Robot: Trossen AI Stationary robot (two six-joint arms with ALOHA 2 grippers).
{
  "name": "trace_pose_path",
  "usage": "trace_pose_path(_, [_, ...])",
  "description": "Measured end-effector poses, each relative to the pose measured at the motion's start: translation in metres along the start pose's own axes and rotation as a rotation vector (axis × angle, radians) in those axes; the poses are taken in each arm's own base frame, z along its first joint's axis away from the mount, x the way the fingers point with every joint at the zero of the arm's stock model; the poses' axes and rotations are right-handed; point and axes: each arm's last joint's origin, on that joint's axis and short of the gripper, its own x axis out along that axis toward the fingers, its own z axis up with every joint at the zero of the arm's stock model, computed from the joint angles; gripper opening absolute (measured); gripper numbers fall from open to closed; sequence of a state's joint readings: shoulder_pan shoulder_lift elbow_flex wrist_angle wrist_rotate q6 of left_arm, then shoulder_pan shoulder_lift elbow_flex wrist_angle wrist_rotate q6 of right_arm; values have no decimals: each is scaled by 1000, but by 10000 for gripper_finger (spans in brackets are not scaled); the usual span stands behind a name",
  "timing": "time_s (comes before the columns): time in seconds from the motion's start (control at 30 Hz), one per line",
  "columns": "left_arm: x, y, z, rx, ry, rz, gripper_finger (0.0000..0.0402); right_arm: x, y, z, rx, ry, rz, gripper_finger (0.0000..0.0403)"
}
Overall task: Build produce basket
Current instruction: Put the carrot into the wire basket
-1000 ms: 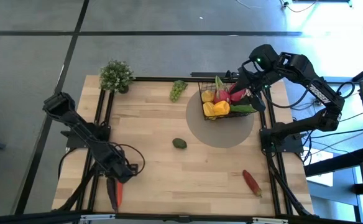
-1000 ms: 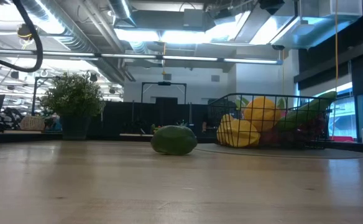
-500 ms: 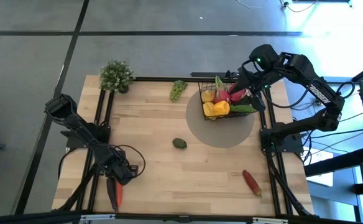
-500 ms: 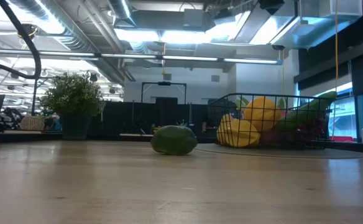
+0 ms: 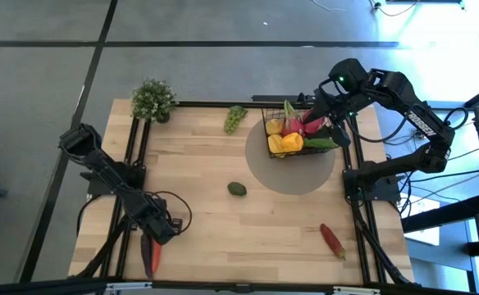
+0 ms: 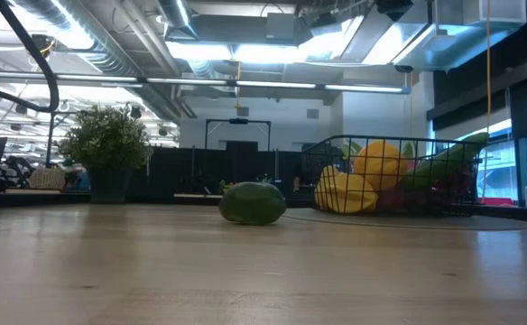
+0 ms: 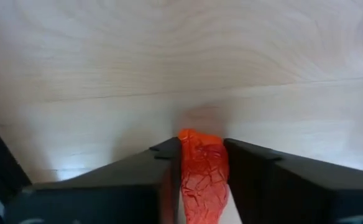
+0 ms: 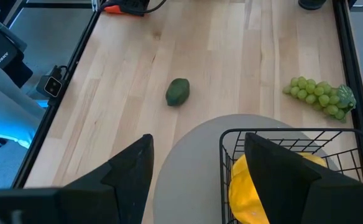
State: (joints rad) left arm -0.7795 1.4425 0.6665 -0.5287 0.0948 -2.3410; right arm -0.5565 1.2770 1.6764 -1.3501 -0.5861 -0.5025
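Table [image 5: 223,221]: we see a light wooden top that fills the middle of the high view, with a grey round mat [image 5: 305,174] at its centre right.
Right gripper [image 5: 331,124]: it hangs at the upper right, over the right edge of the basket; we see its fingers apart, holding nothing.
Left gripper [image 5: 150,247]: it is low at the lower left of the table; we see its fingers [image 7: 262,180] clamped on the carrot.
Basket [image 5: 293,131]: we find it on the mat at the upper right, with yellow, pink and green produce [image 5: 286,141] inside.
Potted plant [image 5: 153,100]: it stands at the upper left corner of the table.
Grapes [image 5: 234,118]: green, at upper centre, left of the basket.
Carrot [image 7: 201,174]: orange, between the left fingers.
Chili [image 5: 332,240]: red, at the lower right.
Avocado [image 5: 237,189]: alone at the centre.
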Motion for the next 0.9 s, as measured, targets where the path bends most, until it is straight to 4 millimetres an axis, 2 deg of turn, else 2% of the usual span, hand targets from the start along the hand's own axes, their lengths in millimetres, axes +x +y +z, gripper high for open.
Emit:
trace_pose_path(0.1, [0, 0, 1, 40, -15, -9, 56, 0, 0, 0, 0, 0, 0, 240])
trace_pose_path(0.27, [-1, -1, 1, 104, -26, -22, 55, 0, 0, 0, 0, 0, 0, 240])
trace_pose_path(0.37, [-6, -6, 3, 132, -66, -87, 55, 0, 0, 0, 0, 0, 0, 240])
trace_pose_path(0.5, [-27, -20, 6, 179, -128, -238, 54, 0, 0, 0, 0, 0, 0, 240])
trace_pose_path(0.67, [-58, -43, 23, 261, -339, -441, 53, 0, 0, 0, -1, -1, -1, 240])
trace_pose_path(0.9, [-101, -82, 59, 457, -605, -507, 53, 0, 0, 0, -2, -2, -1, 240])
